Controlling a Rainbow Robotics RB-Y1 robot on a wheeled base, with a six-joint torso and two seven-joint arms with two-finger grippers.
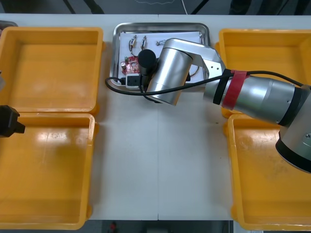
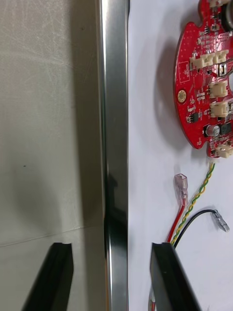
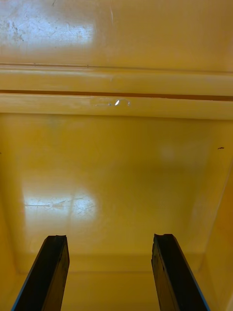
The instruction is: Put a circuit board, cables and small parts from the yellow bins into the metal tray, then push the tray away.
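The metal tray [image 1: 160, 25] stands at the table's far middle, white inside. In it lie a round red circuit board [image 1: 130, 64] and small metal parts [image 1: 133, 42]. My right arm [image 1: 167, 73] reaches over the tray's near rim and hides its gripper there. In the right wrist view the right gripper [image 2: 111, 245] is open and straddles the tray's rim [image 2: 114, 121], with one finger over the table and the other inside the tray. Past the inner finger lie a red and yellow cable [image 2: 189, 209], a black cable [image 2: 199, 216] and the circuit board [image 2: 204, 92]. My left gripper [image 3: 109, 238] is open over a yellow bin.
Two yellow bins stand at the left [image 1: 53, 68] [image 1: 46, 170] and two at the right [image 1: 265, 48] [image 1: 262, 184]. The left arm [image 1: 9, 121] is parked at the left edge, over the seam between the left bins. Bare light table [image 1: 160, 165] lies between the bins.
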